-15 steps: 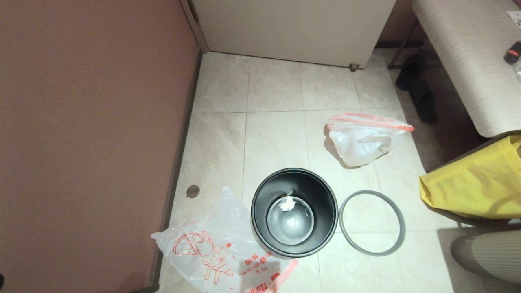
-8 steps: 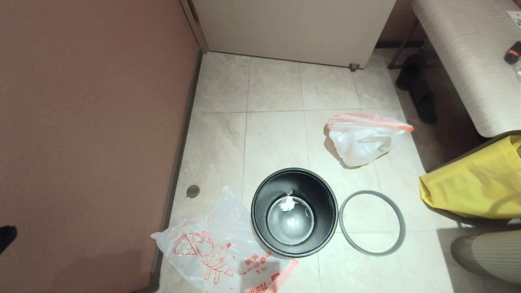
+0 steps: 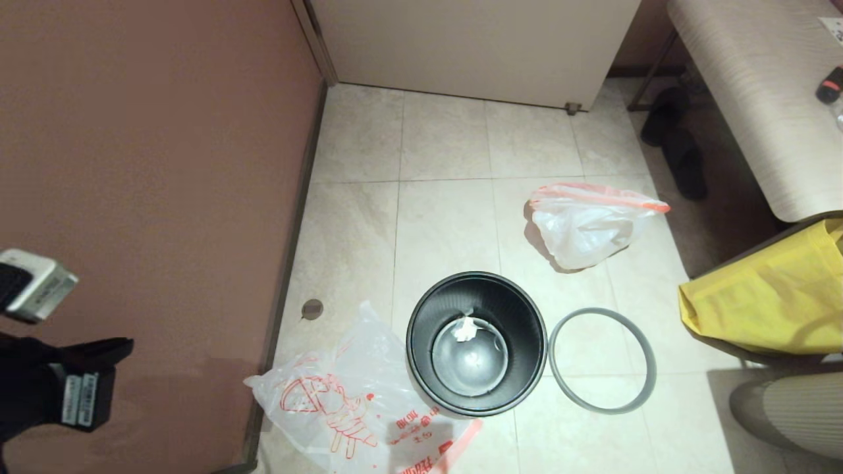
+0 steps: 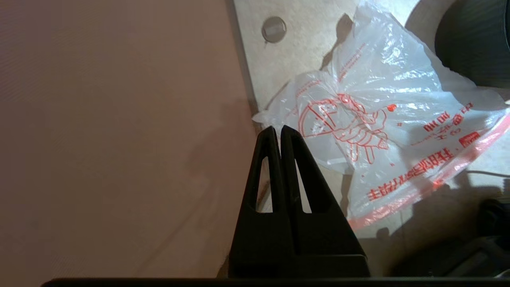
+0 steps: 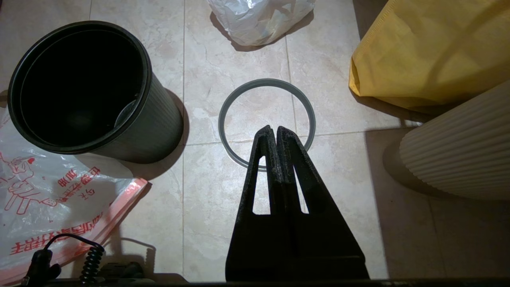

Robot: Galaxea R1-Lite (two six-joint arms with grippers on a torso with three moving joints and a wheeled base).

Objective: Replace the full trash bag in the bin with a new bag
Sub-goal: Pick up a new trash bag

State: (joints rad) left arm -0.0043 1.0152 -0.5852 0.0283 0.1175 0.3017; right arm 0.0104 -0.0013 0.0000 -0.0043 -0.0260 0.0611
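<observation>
open bin (image 3: 421, 342) mouth, wall (image 3: 145, 164) hemming new bag (image 3: 342, 388)

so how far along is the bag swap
Done: the full trash bag lies out on the floor, the bin is unlined, and its grey rim ring is off beside it. In hand: nothing; the left end effector is shut above the new bag. Left: grasp it, line the bin, refit the ring.

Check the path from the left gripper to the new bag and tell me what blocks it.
Nothing visible blocks it. The left gripper, fingers shut, hangs by the wall above the new bag, which lies flat on the floor beside the bin. Only open air lies between them.
</observation>
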